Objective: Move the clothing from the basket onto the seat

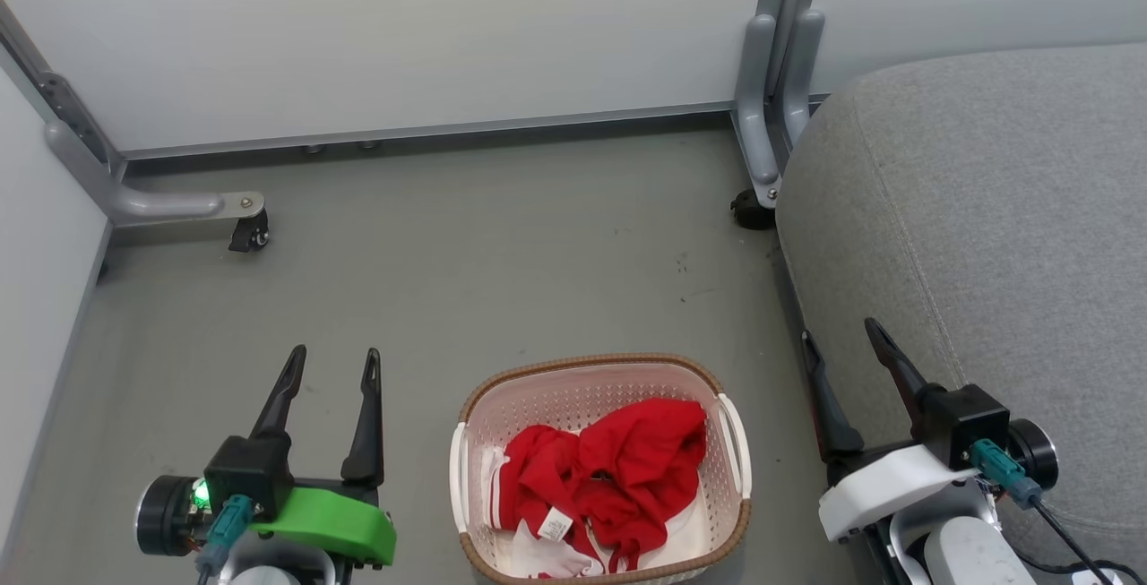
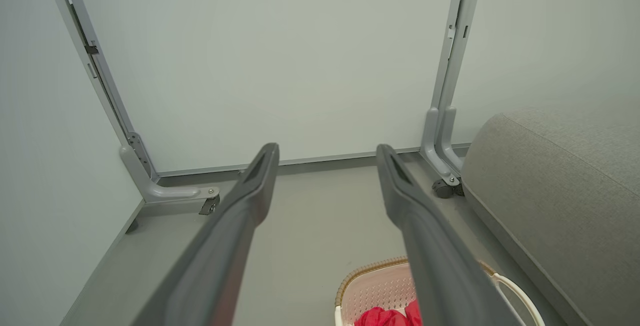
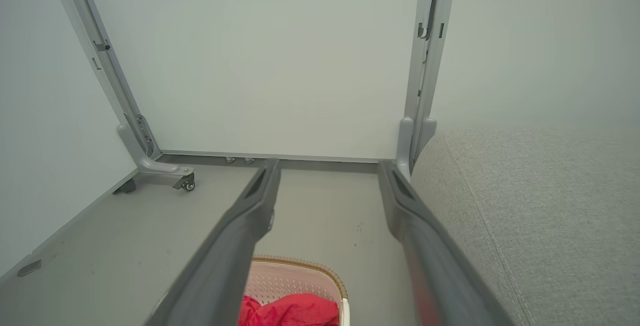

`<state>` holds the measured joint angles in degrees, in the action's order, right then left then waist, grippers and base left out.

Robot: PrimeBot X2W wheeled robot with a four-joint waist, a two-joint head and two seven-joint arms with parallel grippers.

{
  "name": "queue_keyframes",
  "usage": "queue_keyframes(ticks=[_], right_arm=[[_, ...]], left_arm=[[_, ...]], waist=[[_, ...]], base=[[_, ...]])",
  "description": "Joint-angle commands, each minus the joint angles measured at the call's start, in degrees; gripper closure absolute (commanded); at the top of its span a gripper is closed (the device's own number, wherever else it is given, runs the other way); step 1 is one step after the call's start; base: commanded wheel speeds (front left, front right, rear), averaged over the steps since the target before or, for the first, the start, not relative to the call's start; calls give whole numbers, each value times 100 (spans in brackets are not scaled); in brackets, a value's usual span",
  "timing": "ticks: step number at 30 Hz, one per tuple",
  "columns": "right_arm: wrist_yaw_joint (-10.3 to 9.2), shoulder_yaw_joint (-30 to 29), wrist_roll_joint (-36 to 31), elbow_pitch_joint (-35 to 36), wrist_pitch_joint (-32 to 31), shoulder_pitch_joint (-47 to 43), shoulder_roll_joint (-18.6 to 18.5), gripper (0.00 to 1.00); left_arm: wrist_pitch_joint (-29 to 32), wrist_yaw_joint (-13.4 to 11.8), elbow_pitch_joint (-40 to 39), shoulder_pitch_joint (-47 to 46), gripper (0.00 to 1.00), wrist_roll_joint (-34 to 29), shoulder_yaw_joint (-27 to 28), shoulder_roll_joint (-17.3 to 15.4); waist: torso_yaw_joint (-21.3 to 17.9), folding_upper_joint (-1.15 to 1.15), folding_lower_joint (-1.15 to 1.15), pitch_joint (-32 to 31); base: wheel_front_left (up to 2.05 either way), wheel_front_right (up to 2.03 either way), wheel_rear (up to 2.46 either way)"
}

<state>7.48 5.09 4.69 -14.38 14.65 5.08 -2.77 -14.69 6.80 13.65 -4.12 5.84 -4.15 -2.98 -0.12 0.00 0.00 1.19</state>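
Note:
Red clothing [image 1: 618, 468] with white parts and a small label lies crumpled inside the cream basket [image 1: 591, 388] with a brown rim, on the floor at the bottom centre of the head view. The grey seat [image 1: 986, 209] fills the right side. My left gripper [image 1: 333, 354] hangs open to the left of the basket, nothing between its fingers. My right gripper [image 1: 840, 331] is open too, right of the basket, at the seat's edge. In the left wrist view the basket [image 2: 370, 286] and clothing [image 2: 385, 316] show low down; the right wrist view shows the clothing [image 3: 295, 311] and the seat [image 3: 540, 206].
White partition panels on grey metal frames close off the back and left. A caster foot [image 1: 246, 231] stands at the left and another caster [image 1: 751, 209] by the seat's far corner. Grey floor [image 1: 502, 262] lies beyond the basket.

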Motion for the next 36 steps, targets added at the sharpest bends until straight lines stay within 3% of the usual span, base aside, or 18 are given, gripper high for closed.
queue_keyframes(ticks=[1,23,31,36], right_arm=[[2,13,-112,-8,44,60,-21,0],[1,18,15,-39,62,159,-22,0],[1,41,30,235,59,520,-22,0],[1,104,61,474,59,865,-21,0]], left_arm=[[-42,-21,27,41,0,-132,-13,-10],[-48,-51,182,-77,0,-85,2,4],[-47,3,351,-604,0,-219,-450,4],[-47,20,922,-1145,0,-337,-963,-2]], waist=[[3,0,0,-2],[-12,0,0,91],[-144,0,0,832],[-284,0,0,1480]], base=[[0,0,0],[0,0,0],[0,0,0],[0,0,0]])
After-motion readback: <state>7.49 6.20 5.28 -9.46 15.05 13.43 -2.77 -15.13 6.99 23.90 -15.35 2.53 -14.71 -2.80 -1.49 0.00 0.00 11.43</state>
